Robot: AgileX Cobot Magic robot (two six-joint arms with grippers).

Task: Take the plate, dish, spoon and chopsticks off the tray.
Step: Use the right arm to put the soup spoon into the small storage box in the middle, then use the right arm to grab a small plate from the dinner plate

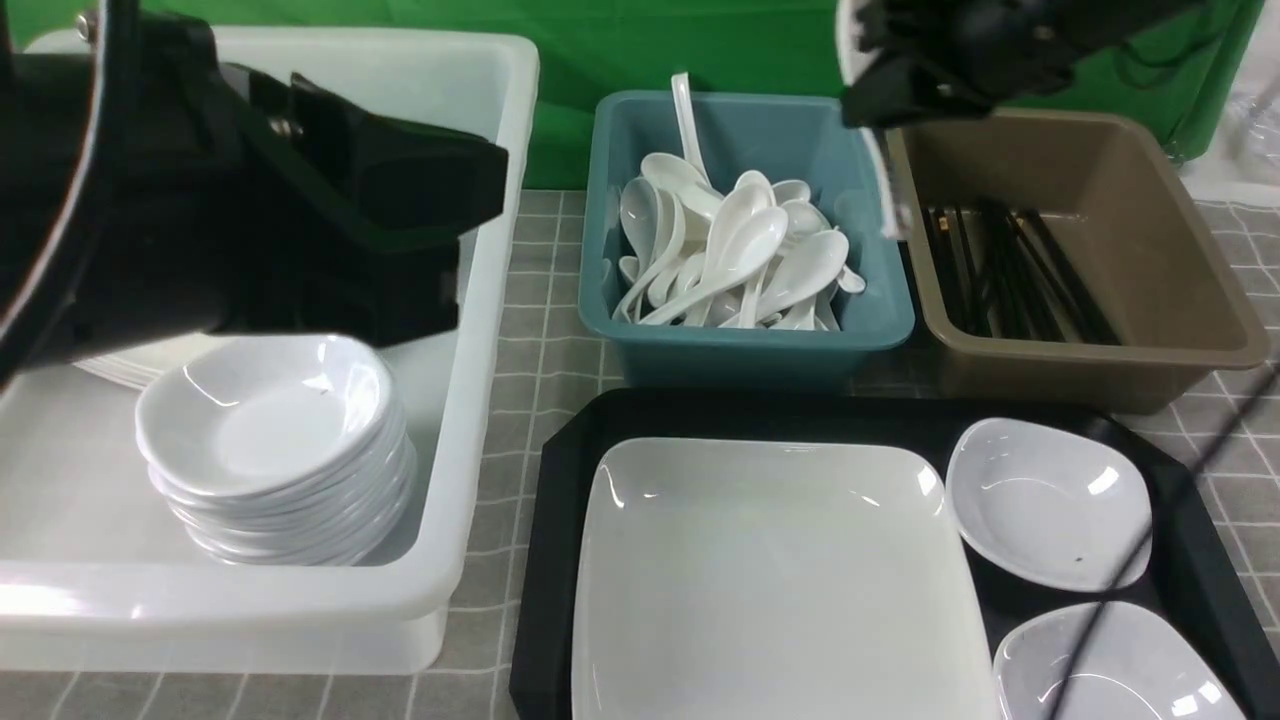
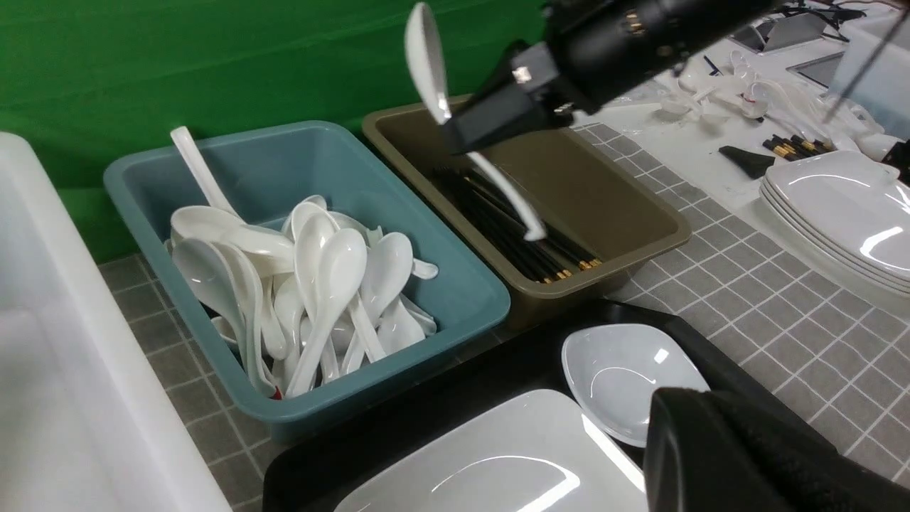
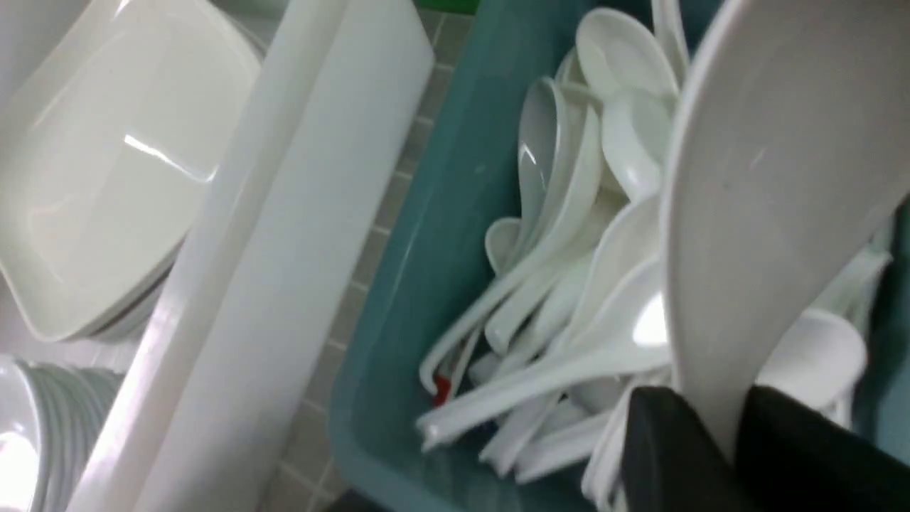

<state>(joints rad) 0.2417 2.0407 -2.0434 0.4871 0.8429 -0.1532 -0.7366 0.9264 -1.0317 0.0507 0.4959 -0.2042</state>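
Grey checked cloth (image 1: 540,330), green backdrop (image 1: 620,40). My right gripper (image 2: 462,131) clamps the spoon (image 2: 427,60), raised over the teal bin's (image 1: 745,335) right edge; my left gripper (image 1: 440,230) is closed. The plate (image 1: 770,570) sits on the tray (image 1: 560,470) just before that bin. Only my left wrist view shows spare plates (image 2: 846,206) stacked well beyond it.

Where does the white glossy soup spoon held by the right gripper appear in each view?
Front view: the white glossy soup spoon hangs between the teal plastic bin and the brown plastic bin.
Left wrist view: it shows before the brown bin.
Right wrist view: close up, above the teal bin.
Shared landmark: the teal bin.
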